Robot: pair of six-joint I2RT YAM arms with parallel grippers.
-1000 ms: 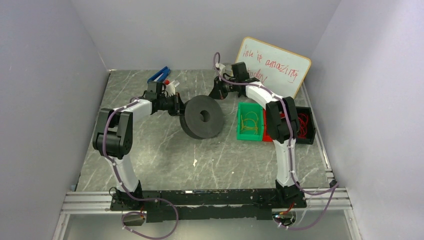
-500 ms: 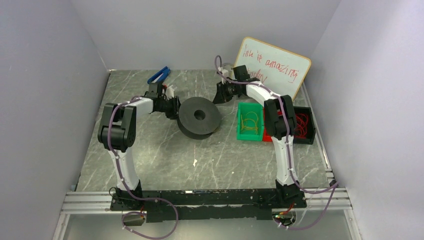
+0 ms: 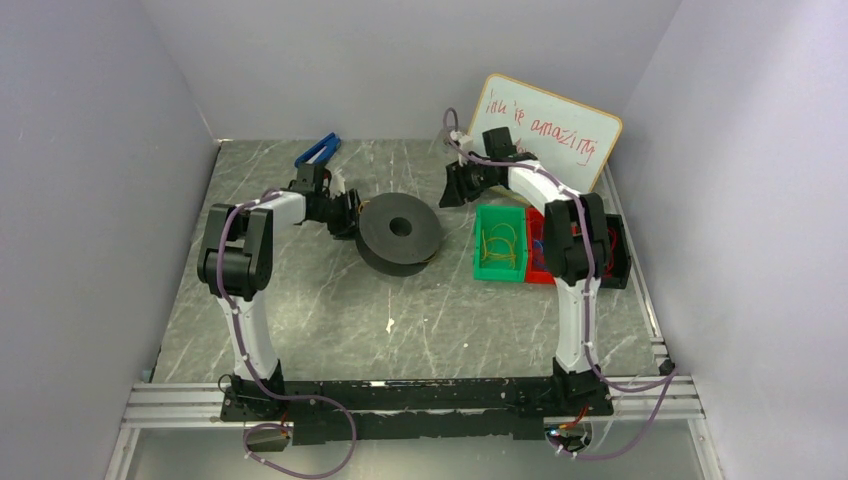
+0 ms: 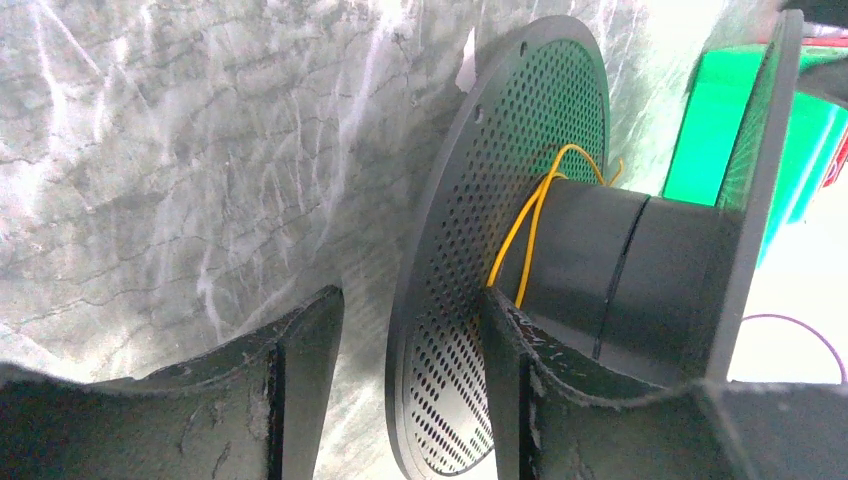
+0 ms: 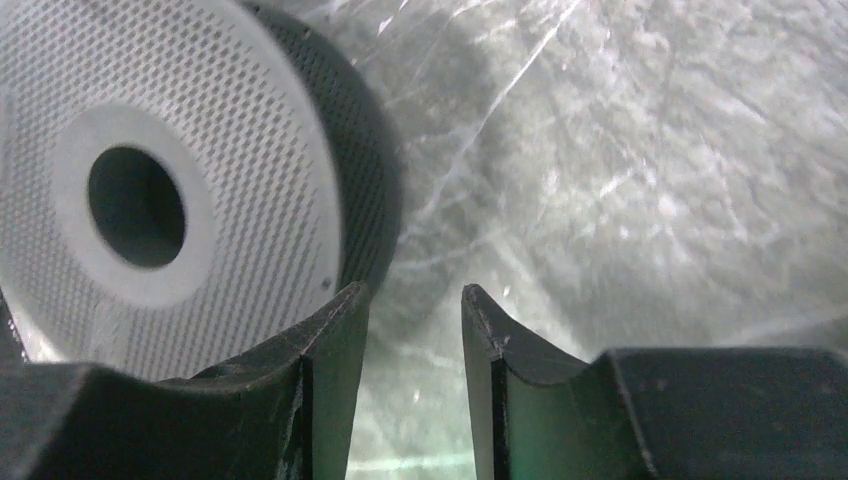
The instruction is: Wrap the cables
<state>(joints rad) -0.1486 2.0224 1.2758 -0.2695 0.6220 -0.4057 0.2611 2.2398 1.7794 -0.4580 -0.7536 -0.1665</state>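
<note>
On the grey marbled table [image 3: 300,320], toward its far middle, the black spool [image 3: 400,232] lies on one flange with its centre hole facing up. The left gripper [image 3: 349,214] sits at the spool's left rim. In the left wrist view its jaws stand apart with the edge of one perforated flange in the gap, and bare table shows between that flange and the outer finger [image 4: 300,370], so nothing is clamped. A yellow strand of the cables [image 4: 535,210] runs from that flange across the spool's dark core. More of the same wire lies in loose loops in the green bin [image 3: 500,277] just right of the spool. The right gripper [image 3: 453,190] hovers near the bin's far left corner, between the spool and the whiteboard [image 3: 560,140]. Its jaws are parted, with only table seen through the gap, and it holds nothing. A blue object [image 3: 318,150] lies at the far left.
</note>
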